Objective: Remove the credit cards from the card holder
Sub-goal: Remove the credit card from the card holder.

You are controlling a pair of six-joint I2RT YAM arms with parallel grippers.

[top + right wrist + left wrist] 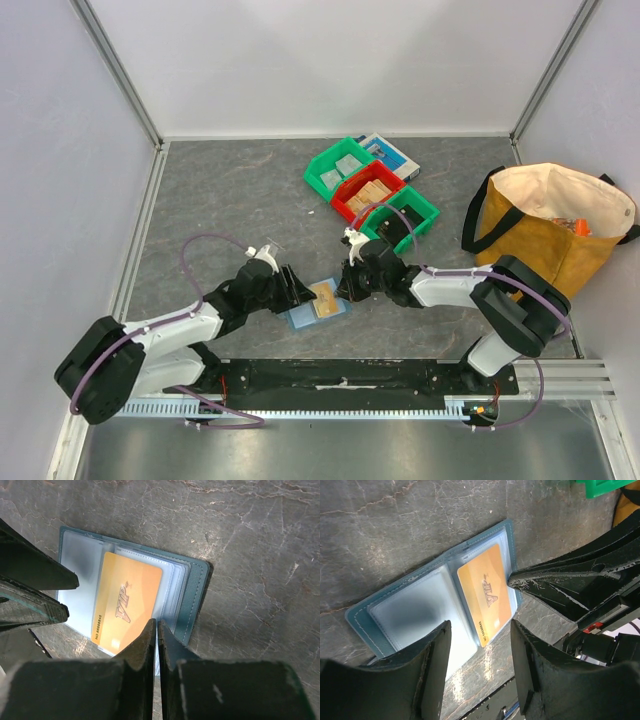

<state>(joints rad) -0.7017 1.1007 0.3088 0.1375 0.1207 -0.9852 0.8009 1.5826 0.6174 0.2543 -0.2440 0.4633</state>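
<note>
Right gripper (156,626), jaws together, touches the credit card (127,607) edge; left gripper (480,629) opposite.

A slate-blue card holder (193,594) is seen lying opened flat on the grey, marbled counter (230,200), toward the near edge and roughly midway across. Its soft cover is edged with pale stitching, and both halves are lined with clear plastic sleeves (412,612) stacked in layers. One credit card (485,596), orange-gold with slanted embossed lettering and a number printed along one long edge, is seen face up on one half, slightly askew to the cover's edges. Whether it sits inside a sleeve or on top of one cannot be told.
</note>
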